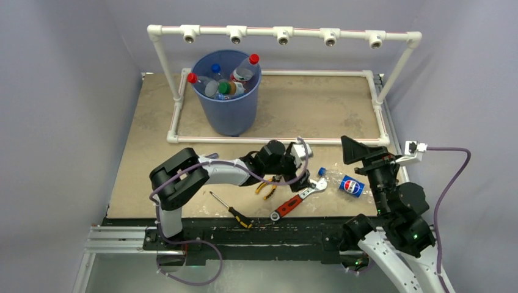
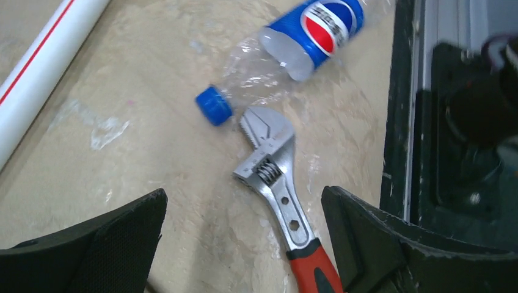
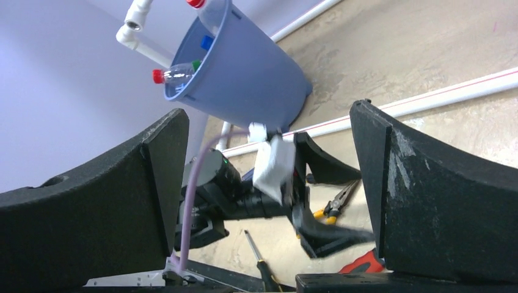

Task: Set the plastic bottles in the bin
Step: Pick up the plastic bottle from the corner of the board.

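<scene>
- Bin (image 1: 229,110): blue, upright at the back of the worktop (image 1: 317,113), a little left of centre. It stands inside the base of the white pipe frame (image 1: 281,32), close to the frame's left rail.
- Bottles (image 1: 235,78): several piled in the bin, with red, blue and green caps showing at or above the rim. Exact count cannot be told.
- Screwdriver (image 1: 231,209): flat on the worktop near the front edge, handle toward the near side.
- Pliers (image 1: 267,188): yellow handles, lying under the left arm's wrist.
- Left gripper (image 2: 242,198): low over the worktop, right of centre. Jaws wide, nothing held. In the wrist view the wrench lies on the worktop between them.
- Wrench (image 1: 296,198): adjustable type with a red handle, its metal head pointing toward the far right.
- Loose bottle (image 2: 305,36): clear and crumpled, blue cap, blue label. It lies on its side near the right edge of the worktop, well apart from the bin. Its cap is just beside the wrench head, with a small gap visible.
- Right gripper (image 1: 360,152): raised at the right edge, near the loose bottle. Jaws wide, nothing between them.
</scene>
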`<state>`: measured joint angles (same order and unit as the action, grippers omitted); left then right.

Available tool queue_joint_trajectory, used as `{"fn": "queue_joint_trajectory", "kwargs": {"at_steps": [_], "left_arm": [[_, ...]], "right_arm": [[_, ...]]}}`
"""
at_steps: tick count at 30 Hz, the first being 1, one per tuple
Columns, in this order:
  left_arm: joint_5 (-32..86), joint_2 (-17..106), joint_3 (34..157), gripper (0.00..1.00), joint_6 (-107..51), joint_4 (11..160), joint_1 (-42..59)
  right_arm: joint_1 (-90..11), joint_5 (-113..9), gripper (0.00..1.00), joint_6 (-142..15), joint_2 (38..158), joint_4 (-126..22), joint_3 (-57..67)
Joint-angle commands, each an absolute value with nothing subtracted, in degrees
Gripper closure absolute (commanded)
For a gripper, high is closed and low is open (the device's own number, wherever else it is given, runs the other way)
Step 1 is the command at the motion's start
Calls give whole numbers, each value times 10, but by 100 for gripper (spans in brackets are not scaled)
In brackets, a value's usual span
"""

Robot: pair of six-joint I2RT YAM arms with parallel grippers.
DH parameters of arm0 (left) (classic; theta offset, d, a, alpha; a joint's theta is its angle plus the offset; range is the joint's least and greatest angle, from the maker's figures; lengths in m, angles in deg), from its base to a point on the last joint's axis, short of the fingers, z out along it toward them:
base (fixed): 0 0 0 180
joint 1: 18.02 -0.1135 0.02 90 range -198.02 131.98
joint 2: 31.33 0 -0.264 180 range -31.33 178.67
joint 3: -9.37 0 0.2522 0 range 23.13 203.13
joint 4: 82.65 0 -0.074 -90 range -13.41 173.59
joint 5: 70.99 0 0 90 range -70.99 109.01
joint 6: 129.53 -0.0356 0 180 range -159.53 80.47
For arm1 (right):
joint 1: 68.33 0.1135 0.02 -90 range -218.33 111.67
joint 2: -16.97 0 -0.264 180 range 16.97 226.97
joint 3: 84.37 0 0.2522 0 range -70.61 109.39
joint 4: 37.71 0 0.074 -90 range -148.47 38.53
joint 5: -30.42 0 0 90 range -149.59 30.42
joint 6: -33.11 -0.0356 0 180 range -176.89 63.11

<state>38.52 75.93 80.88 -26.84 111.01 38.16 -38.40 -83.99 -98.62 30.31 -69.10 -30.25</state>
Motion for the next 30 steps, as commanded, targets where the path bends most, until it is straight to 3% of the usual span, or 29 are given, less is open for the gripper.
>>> {"fn": "queue_joint_trajectory", "kwargs": {"at_steps": [1,9,19,30], "left_arm": [[389,717,835,2,-618,1048,422],[315,785,926,1,-900,1001,463],[348,912,1008,8,-922,1055,492],[382,957,1066,9,-914,1049,515]], "right_arm": [[-385,-795,1,-967,293,-702,-268],[-385,-770,1,-972,280,-710,-252],[-384,-745,1,-975,286,-716,-226],[-384,-743,1,-967,287,-721,-225]]}}
